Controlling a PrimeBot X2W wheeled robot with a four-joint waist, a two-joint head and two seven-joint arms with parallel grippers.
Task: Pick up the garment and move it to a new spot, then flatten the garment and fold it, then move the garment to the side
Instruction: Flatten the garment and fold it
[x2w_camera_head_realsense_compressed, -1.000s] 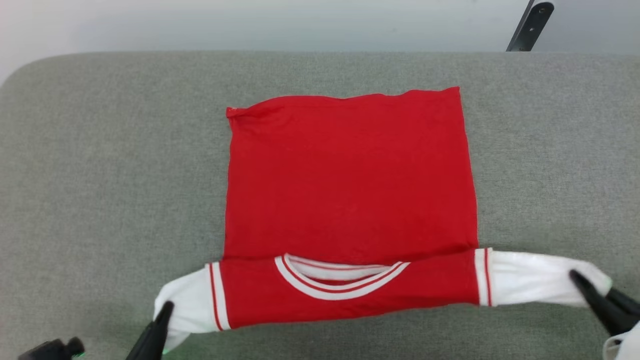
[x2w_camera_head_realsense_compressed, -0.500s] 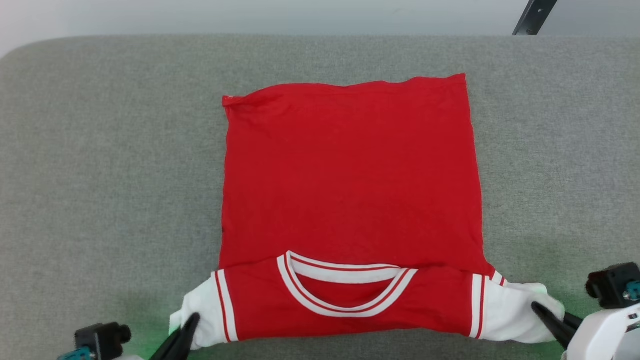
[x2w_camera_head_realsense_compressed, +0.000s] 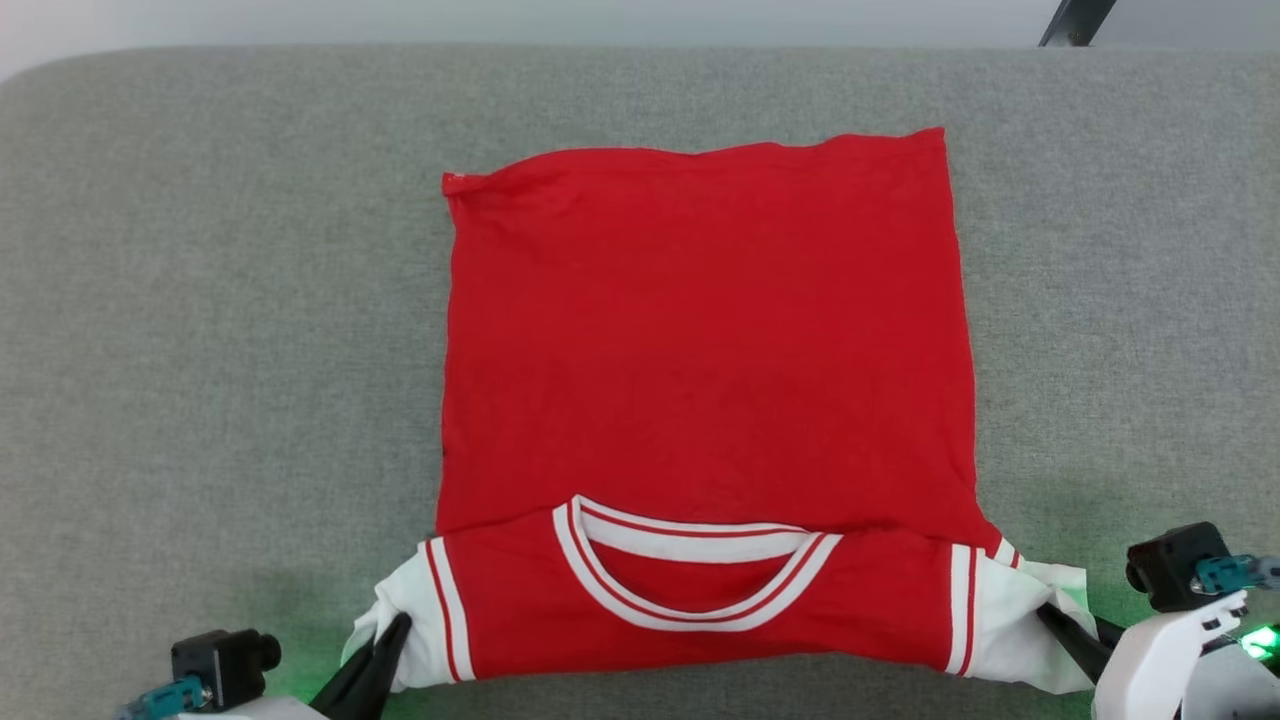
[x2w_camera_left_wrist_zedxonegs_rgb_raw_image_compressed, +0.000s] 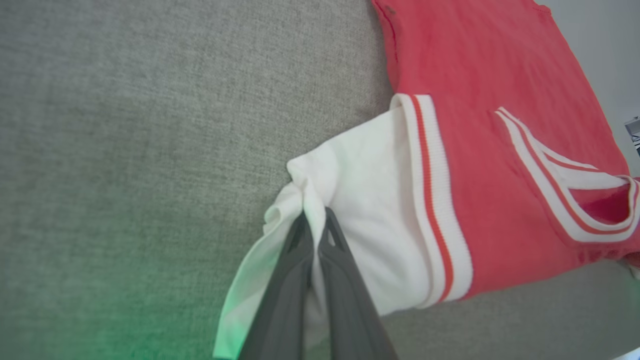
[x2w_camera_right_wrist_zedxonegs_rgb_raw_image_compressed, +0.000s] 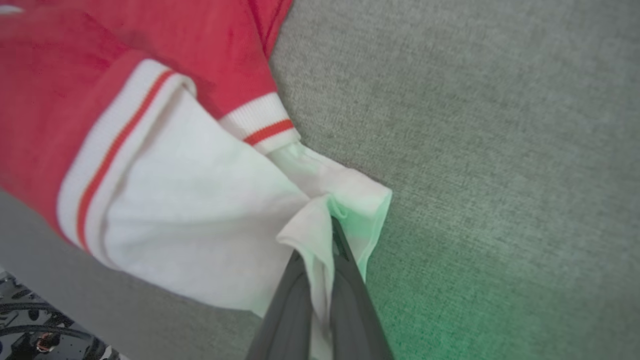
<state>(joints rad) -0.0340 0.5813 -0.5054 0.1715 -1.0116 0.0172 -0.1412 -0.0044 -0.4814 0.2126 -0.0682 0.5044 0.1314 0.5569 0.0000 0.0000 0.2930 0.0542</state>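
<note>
Arms, two. Your left end effector (x2w_camera_head_realsense_compressed: 392, 635) enters at the bottom left of the head view, low over the counter (x2w_camera_head_realsense_compressed: 200, 300), its fingers (x2w_camera_left_wrist_zedxonegs_rgb_raw_image_compressed: 280, 300) slanting forward and inward. Its jaws are pressed together on a bunched pinch of the left sleeve (x2w_camera_head_realsense_compressed: 415, 610) of the garment (x2w_camera_head_realsense_compressed: 700, 330). Your right end effector (x2w_camera_head_realsense_compressed: 1055, 618) enters at the bottom right, slanting forward and inward the other way, its pale forearm (x2w_camera_head_realsense_compressed: 1150, 660) behind it. Its jaws are likewise closed tight on the outer edge of the right sleeve (x2w_camera_head_realsense_compressed: 1015, 630); the right wrist view shows white cloth squeezed between them.

Garment, one. Red, lying on the grey counter about midway across it, hem at the far side, collar (x2w_camera_head_realsense_compressed: 690, 590) at the near side toward you. Body spread flat, nearly square. A crease runs across it just beyond the collar, and the shoulder strip sits in front of that crease.

Sleeves, two. White, each with a white-and-red striped band where it meets the red, each gathered toward the end effector holding it.

Collar, one. White with red stripes.

Black wrist cameras, two: one (x2w_camera_head_realsense_compressed: 225, 665) beside the left end effector, one (x2w_camera_head_realsense_compressed: 1175, 565) beside the right. You will see green light on the counter near each.
</note>
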